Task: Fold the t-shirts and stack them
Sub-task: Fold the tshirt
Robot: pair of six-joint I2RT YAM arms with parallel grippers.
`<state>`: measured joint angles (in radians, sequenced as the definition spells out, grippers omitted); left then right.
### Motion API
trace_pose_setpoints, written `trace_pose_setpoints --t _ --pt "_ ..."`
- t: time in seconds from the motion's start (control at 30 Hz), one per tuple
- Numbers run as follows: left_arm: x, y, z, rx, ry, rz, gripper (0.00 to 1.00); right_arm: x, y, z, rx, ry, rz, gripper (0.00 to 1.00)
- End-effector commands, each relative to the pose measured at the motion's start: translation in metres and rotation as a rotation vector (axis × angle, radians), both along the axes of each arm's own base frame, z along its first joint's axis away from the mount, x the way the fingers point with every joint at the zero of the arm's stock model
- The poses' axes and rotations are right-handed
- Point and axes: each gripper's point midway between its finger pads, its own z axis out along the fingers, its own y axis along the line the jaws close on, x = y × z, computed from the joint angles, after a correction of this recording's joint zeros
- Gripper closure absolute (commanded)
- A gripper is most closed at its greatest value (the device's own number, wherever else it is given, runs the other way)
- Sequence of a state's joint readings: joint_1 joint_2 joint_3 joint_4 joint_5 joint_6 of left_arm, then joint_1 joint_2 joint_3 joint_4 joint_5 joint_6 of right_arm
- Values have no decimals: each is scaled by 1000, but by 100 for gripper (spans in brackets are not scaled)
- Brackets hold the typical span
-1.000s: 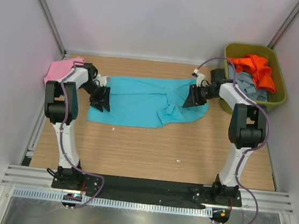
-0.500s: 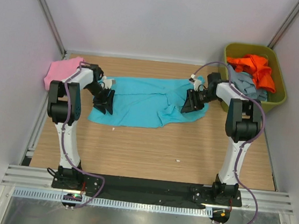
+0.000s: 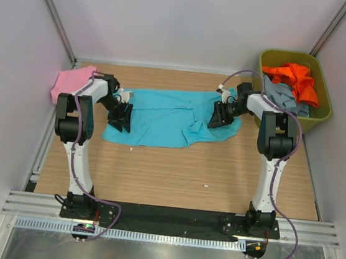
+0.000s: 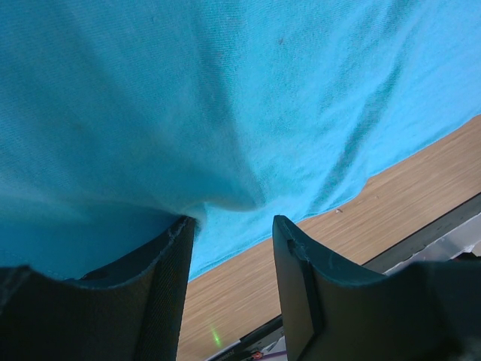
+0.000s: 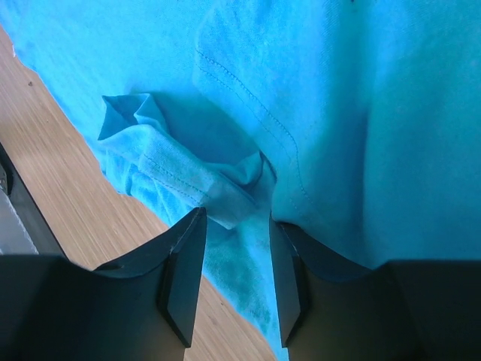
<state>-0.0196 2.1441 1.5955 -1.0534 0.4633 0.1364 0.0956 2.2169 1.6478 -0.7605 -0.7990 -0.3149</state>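
Seen from above, much of the working ends is hidden: the left pincer (image 3: pixel 119 116) and the right pincer (image 3: pixel 219 117) are dark shapes pressed low onto the cloth, and their jaws cannot be made out there.

A large turquoise t-shirt (image 3: pixel 162 116) lies spread across the back middle of the wooden worktop (image 3: pixel 174 173). The left pincer is on its left end and the right pincer on its rumpled right end.

In the left wrist view the shirt fills nearly the whole picture, so its outline is cut off. The two dark fingers (image 4: pixel 161 286) stand apart with their tips pushed into the cloth, which puckers between them. A strip of cloth and bare wood shows in the gap, so this pincer looks released.

In the right wrist view a bunched fold with a stitched hem sits between the fingers (image 5: pixel 184 278). They stand apart, and it is unclear whether they squeeze the fold or only straddle it.

A pink t-shirt (image 3: pixel 71 81) lies at the back left corner, partly hidden behind the left arm.

At the back right stands an olive-green bin (image 3: pixel 291 54), just beside the right arm's forearm. It holds a crumpled orange t-shirt (image 3: pixel 294 78) on top and a grey-blue t-shirt (image 3: pixel 284 99) beneath, partly covered by the arm.

Purple cables run along both arms.
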Motion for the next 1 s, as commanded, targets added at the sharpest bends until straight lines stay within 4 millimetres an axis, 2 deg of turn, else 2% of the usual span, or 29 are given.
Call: trace_pose_setpoints --t 0.0,0.23,0.37,0.43,0.53,0.63,0.67,0.8,0.83,0.87,0.9,0.97 --pt "-4 4 -2 23 7 -16 52 10 11 11 19 -43 19 55" --pt "-1 3 -4 20 7 -14 52 3 14 9 16 -28 36 64" --pt "0 3 -4 18 7 -12 52 3 16 11 12 -42 46 84" --pt "0 3 -4 20 8 -12 52 5 15 15 -1 -58 46 87" --pt "1 5 -2 30 -3 -20 52 7 9 27 -42 -110 59 89" --pt "6 13 2 57 -33 -25 52 7 2 50 -85 -178 77 89" --pt "8 14 3 60 -39 -24 52 7 0 66 -90 -219 80 90" --pt "20 24 6 102 -78 -23 53 3 -6 90 -121 -291 85 90" --pt "23 25 8 110 -90 -25 53 2 -8 93 -131 -299 80 90" --pt "27 37 10 119 -102 1 53 -1 -9 94 -136 -300 80 90" --pt "29 40 12 125 -114 1 53 -3 -10 101 -139 -317 77 90" --pt "31 43 15 138 -131 -5 53 -7 -11 101 -152 -322 80 90"
